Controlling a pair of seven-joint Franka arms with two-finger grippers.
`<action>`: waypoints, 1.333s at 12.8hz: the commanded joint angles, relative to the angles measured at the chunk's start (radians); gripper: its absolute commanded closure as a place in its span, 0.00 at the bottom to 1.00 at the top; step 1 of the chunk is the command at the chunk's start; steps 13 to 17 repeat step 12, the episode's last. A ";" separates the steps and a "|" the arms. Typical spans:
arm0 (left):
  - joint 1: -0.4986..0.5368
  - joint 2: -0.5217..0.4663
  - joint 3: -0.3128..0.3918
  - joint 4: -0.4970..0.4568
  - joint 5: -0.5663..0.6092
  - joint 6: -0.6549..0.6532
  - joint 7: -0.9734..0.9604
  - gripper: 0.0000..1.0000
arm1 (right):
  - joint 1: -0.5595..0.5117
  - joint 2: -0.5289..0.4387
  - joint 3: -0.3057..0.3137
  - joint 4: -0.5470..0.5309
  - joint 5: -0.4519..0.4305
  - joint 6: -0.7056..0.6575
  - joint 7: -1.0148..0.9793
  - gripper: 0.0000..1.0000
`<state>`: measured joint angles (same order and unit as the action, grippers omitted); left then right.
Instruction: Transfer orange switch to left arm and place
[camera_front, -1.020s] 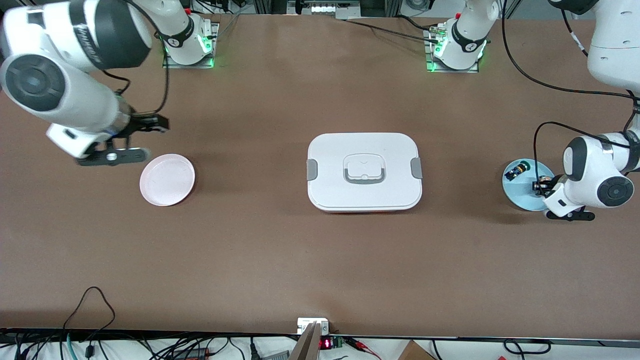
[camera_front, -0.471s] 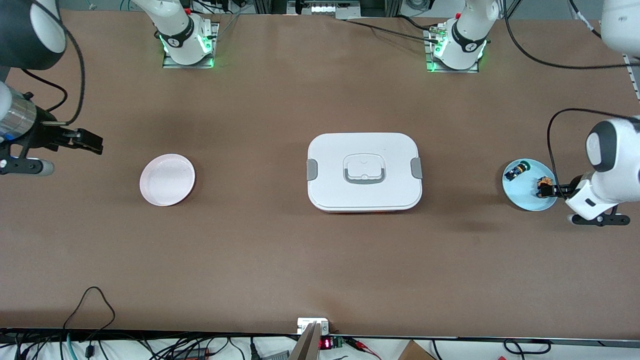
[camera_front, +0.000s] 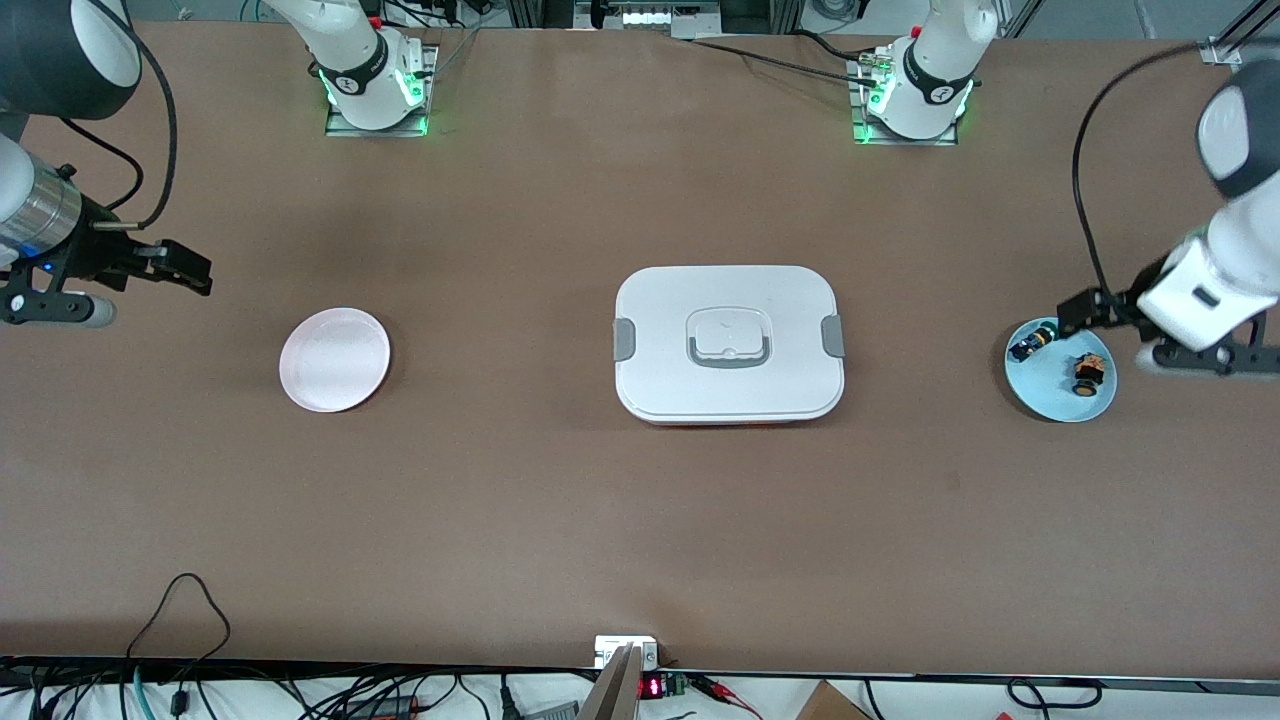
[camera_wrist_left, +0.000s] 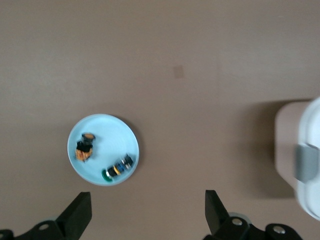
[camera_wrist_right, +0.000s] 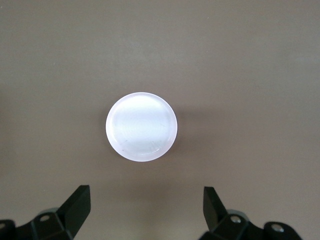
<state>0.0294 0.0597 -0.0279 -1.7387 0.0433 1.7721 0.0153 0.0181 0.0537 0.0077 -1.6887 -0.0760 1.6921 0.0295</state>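
Observation:
The orange switch (camera_front: 1088, 372) lies on a light blue plate (camera_front: 1050, 392) at the left arm's end of the table. It also shows in the left wrist view (camera_wrist_left: 83, 148) on that plate (camera_wrist_left: 112, 140). My left gripper (camera_front: 1085, 312) hangs open and empty above the table just beside the plate; its jaws (camera_wrist_left: 147, 215) stand wide apart. The white box (camera_front: 728, 343) sits closed mid-table, and its corner shows in the left wrist view (camera_wrist_left: 310, 160). My right gripper (camera_front: 185, 270) is open and empty (camera_wrist_right: 146, 210) over bare table beside a pink plate (camera_front: 334, 360).
A small black switch with blue and yellow-green parts (camera_front: 1030, 343) lies on the same blue plate (camera_wrist_left: 119, 168). The pink plate (camera_wrist_right: 141, 126) is empty. Cables and a small device (camera_front: 628, 655) line the table edge nearest the camera.
My left gripper has lifted off the blue plate and drawn back, leaving the orange switch uncovered on it. My right gripper has swung from the pink plate toward the table's end.

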 joint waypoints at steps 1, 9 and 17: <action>-0.045 -0.108 0.022 -0.073 -0.022 -0.048 -0.054 0.00 | -0.015 -0.035 0.000 -0.014 0.013 0.018 -0.043 0.00; -0.048 -0.210 0.037 -0.140 -0.029 -0.060 -0.054 0.00 | -0.020 -0.005 -0.002 0.054 0.016 -0.018 -0.045 0.00; -0.057 -0.242 0.037 -0.133 -0.062 -0.062 -0.052 0.00 | -0.020 -0.006 -0.003 0.055 0.016 -0.034 -0.046 0.00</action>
